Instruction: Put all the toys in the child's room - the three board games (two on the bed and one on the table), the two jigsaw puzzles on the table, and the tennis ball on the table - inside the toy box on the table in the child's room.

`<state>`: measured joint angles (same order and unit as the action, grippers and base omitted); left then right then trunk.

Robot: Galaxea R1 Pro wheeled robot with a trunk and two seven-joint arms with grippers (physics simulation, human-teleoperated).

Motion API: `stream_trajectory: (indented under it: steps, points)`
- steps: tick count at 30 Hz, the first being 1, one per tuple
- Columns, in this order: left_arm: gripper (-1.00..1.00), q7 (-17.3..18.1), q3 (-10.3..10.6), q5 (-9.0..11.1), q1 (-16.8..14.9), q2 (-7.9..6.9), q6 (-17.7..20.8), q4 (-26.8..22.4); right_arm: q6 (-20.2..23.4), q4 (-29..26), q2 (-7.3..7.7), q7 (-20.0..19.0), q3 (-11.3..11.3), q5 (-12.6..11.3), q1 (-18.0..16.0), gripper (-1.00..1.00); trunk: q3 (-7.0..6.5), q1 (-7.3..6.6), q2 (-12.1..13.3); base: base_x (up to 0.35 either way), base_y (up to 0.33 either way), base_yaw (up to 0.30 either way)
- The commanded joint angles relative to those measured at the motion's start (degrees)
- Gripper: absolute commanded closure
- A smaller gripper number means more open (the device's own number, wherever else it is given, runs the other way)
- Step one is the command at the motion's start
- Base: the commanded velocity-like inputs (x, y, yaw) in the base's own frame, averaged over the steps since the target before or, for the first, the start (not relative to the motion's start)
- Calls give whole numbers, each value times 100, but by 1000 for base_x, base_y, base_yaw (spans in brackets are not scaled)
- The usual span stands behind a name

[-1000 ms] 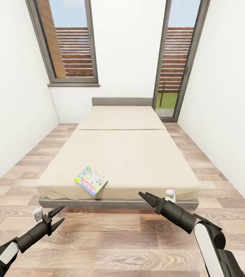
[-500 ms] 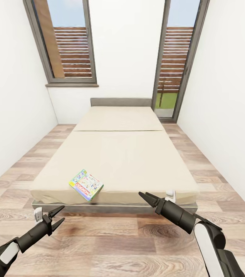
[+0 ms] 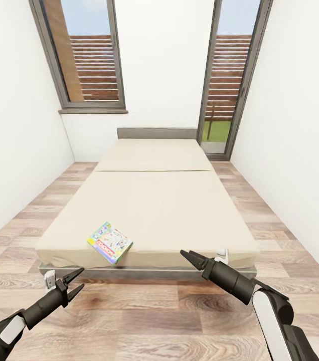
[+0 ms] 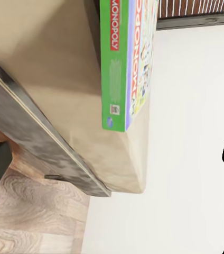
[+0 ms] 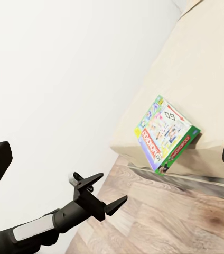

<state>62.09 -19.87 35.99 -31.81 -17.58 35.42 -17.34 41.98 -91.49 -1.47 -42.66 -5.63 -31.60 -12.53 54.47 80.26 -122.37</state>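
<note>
step: approach bed (image 3: 154,200) | left tool (image 3: 74,282) spread, empty | right tool (image 3: 190,257) parted, empty | Monopoly box (image 3: 110,242) on bed's near edge, ahead of left tool, overhanging | advice: pinch overhanging corner, lift level

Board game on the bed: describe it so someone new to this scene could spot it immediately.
Find the wide cream bed filling the middle of the room, then look to its near edge, towards the left corner. The Monopoly box lies there, a flat green-bordered box with a red logo strip, the one colourful thing on the plain mattress.
</note>
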Motion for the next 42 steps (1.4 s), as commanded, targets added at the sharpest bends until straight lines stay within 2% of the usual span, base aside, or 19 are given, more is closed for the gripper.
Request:
stream_trajectory:
  steps: [1, 14, 17, 18, 19, 22, 27, 32, 36, 37, 42]
  points:
    - [-100, 6, 3, 30, -4, -1, 44, 3, 34, 0, -5, -14, -11, -13, -4, -100, 5, -1, -2, 32, -27, 0]
    - [-100, 5, 1, 30, -2, 4, 43, 2, 41, 0, -24, -37, 93, -12, 7, -100, 5, -1, -2, 6, -5, 0]
    - [-100, 5, 1, 30, -3, 5, 43, 3, 39, 0, -143, -30, 342, -12, 8, -100, 5, -1, -2, 0, 0, 0]
    - [-100, 5, 1, 30, -3, 4, 43, 3, 68, -3, -235, -20, 500, -12, -6, -100, 5, -1, -2, 0, 0, 0]
    - [-100, 5, 1, 30, -3, 1, 43, 3, 88, -5, -278, -15, 565, -13, -16, -100, 5, -1, -2, 0, 0, 0]
    - [-100, 5, 1, 30, -7, -5, 43, 0, 258, -7, -396, -8, 720, -13, -89, -100, 5, -1, -2, 0, 0, 0]
    - [-100, 5, 1, 30, -6, -8, 41, 2, 746, -13, -455, -13, 782, -13, -278, -100, 5, -1, -2, 0, 0, 0]
    - [-100, 5, 1, 30, -8, -13, 37, 3, 1001, -15, -433, -47, 613, -22, -367, -100, 5, -1, -2, 0, 0, 0]
    - [-100, 1, 1, 30, -6, -12, 35, 1, 1115, -17, -398, -105, 340, -92, -390, -100, 5, -1, -2, 0, 0, 0]
    - [-100, -1, 1, 30, -5, -10, 35, 2, 1179, -17, -388, -162, 200, -176, -393, -100, 5, -1, -2, 0, 0, 0]
    - [-100, -3, 1, 30, -6, -9, 35, 3, 1566, -15, -376, -544, -190, -571, -377, -100, 5, -1, -2, 0, 0, 0]
